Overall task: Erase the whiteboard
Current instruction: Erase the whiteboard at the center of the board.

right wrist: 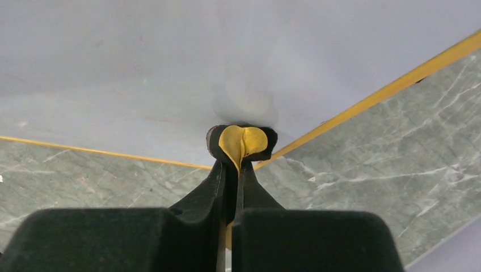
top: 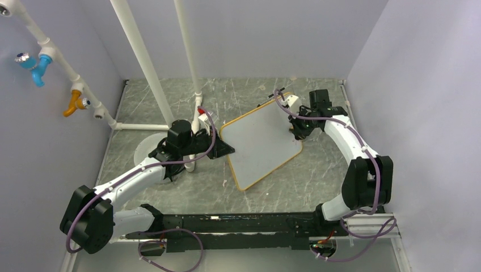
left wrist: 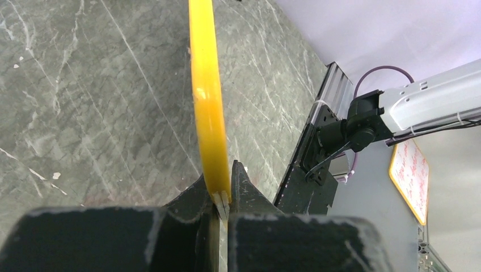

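My overhead view looks down from behind; both wrist views sit close (nearly touching) on the whiteboard [top: 262, 148] all share.

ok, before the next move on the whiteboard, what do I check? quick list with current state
1. Left gripper shut on the whiteboard frame: ok.
2. Right gripper shut on the yellow-and-black pad: ok.
3. Pad touching the board face: it sits at a corner; contact cannot tell.
4. Red marks on the face: a few faint ones visible near the pad; not clear yet.
5. Board flat on the table: no, lifted and tilted.
6. White pipe beside the left gripper: very close from above; clearance cannot tell.
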`<control>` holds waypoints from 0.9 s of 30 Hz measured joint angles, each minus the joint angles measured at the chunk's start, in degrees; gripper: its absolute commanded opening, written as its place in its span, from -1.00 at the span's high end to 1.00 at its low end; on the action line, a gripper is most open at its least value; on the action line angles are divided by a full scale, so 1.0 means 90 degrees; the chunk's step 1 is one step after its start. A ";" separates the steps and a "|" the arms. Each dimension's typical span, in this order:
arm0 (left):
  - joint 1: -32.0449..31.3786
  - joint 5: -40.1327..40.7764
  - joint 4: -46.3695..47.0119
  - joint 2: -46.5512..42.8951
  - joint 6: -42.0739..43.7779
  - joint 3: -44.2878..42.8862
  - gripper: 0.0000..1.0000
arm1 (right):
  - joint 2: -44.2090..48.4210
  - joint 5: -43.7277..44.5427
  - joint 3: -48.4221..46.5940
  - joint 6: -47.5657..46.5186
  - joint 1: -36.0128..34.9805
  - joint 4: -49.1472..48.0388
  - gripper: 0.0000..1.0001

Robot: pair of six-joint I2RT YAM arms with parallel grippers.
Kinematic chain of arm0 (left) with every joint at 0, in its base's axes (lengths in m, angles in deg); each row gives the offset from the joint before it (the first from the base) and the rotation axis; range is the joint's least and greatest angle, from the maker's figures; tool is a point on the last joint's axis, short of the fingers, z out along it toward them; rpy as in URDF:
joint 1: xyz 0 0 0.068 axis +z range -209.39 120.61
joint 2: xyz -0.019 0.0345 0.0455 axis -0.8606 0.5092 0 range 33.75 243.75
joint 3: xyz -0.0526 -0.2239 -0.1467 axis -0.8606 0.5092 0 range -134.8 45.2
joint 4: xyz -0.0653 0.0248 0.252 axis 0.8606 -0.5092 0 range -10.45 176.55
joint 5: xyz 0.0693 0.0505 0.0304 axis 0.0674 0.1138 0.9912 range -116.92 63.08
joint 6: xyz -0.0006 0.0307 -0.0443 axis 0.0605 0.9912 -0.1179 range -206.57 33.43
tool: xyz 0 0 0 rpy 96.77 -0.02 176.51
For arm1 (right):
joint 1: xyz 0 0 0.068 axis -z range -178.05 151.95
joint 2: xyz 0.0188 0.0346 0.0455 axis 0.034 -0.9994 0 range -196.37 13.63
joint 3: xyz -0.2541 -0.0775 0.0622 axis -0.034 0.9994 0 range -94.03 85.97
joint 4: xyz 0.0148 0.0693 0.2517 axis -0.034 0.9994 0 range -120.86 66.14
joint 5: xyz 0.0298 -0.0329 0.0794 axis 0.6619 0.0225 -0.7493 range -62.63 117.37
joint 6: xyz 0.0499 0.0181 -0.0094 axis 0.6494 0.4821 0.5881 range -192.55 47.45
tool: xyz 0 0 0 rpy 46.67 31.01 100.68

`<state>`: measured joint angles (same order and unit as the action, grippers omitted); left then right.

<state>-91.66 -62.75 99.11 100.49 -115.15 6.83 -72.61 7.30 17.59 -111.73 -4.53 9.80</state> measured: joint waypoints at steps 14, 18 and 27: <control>0.0007 0.0015 -0.0022 -0.0027 -0.0080 0.0000 1.00 | -0.0267 0.0223 0.1644 -0.0024 0.0066 -0.0219 1.00; 0.0007 0.0017 -0.0019 -0.0032 -0.0022 0.0000 1.00 | -0.0289 0.0185 0.0767 0.0029 0.0061 0.0141 1.00; 0.0007 0.0036 -0.0007 -0.0032 -0.0034 0.0000 1.00 | -0.0199 0.0236 0.0316 0.0090 0.0063 -0.0255 1.00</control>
<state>-91.59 -62.42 99.05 100.21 -115.45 6.83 -74.40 9.42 20.43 -110.92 -3.96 7.51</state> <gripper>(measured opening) 0.069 0.041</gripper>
